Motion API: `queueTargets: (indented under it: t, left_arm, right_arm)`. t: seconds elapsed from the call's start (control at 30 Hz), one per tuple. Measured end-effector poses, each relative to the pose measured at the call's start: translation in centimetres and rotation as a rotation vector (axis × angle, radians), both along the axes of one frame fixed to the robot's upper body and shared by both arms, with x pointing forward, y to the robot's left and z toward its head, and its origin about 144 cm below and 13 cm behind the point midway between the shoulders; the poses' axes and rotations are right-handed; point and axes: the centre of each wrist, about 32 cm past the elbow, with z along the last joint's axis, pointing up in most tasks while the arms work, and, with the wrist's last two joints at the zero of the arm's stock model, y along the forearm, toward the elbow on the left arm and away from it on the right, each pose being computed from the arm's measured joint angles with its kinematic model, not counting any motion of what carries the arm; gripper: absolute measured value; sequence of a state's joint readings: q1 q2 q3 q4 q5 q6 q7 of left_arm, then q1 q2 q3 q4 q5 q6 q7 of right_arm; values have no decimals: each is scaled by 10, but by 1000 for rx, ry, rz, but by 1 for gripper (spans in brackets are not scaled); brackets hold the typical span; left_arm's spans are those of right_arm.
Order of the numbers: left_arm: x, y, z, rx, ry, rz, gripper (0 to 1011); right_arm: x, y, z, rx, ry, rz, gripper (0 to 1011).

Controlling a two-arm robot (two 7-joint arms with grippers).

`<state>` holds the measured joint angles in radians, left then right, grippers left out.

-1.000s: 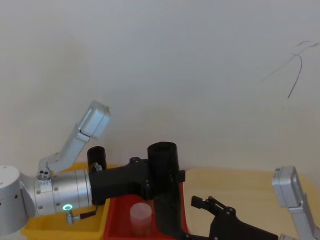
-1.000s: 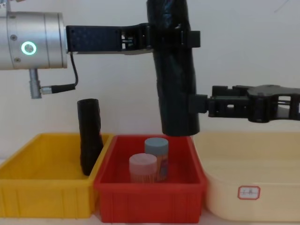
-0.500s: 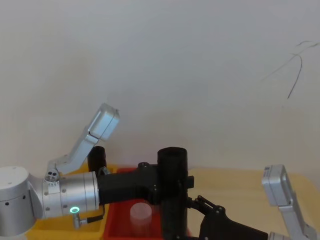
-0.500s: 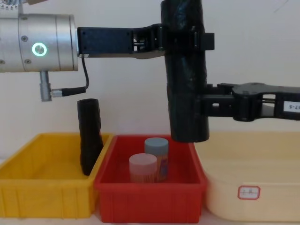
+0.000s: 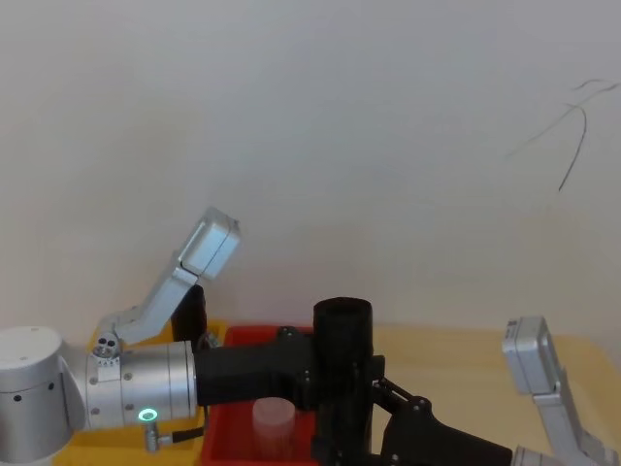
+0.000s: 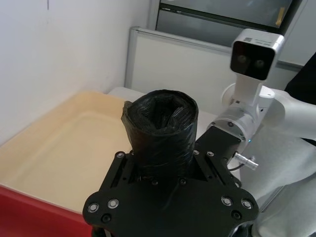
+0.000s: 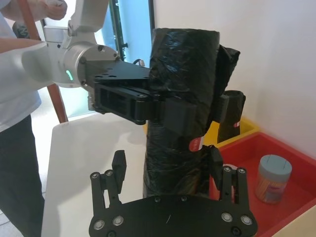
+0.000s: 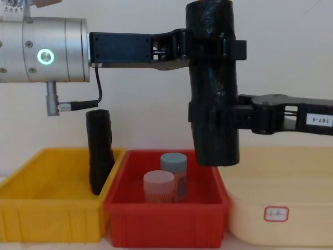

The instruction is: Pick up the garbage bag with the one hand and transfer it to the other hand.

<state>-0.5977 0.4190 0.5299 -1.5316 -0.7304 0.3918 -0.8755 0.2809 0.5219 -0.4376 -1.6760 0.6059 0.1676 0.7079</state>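
The garbage bag point(image 8: 213, 83) is wrinkled black. The left gripper point(image 8: 210, 48) is black, its wrist point(image 8: 26, 73) silver with a green ring light point(image 8: 45, 56). The right gripper point(image 8: 216, 117) is black. The bins are yellow point(image 8: 31, 208), red point(image 8: 166, 224) and cream point(image 8: 312, 219). The slimmer roll point(image 8: 99, 151) is black.

A plain white wall point(image 8: 130, 130) rises behind everything, marked high on the right by a thin dark curved line point(image 5: 572, 136), while farther off a white tabletop point(image 7: 84, 158), bluish glazed panes point(image 7: 133, 29) and a pale grey partition point(image 6: 187, 64) sit in even light.
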Motion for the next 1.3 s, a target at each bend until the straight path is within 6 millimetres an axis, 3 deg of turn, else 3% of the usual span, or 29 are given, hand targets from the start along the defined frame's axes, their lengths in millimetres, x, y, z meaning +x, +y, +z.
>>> queueTargets:
  t: [0.57,1.1,1.23,1.3]
  left_arm:
    - [-4,-4,1,2,3,-26,386]
    - [-5,-6,1,2,4,-30,386]
    - [-6,-6,1,2,4,-31,396]
    - [-6,-6,1,2,4,-32,461]
  right_arm:
    - [3,4,-9,12,33,0,971]
    - [3,5,-11,14,43,2,530]
    - [3,5,-11,15,43,-1,503]
    - [3,5,-11,17,44,-4,503]
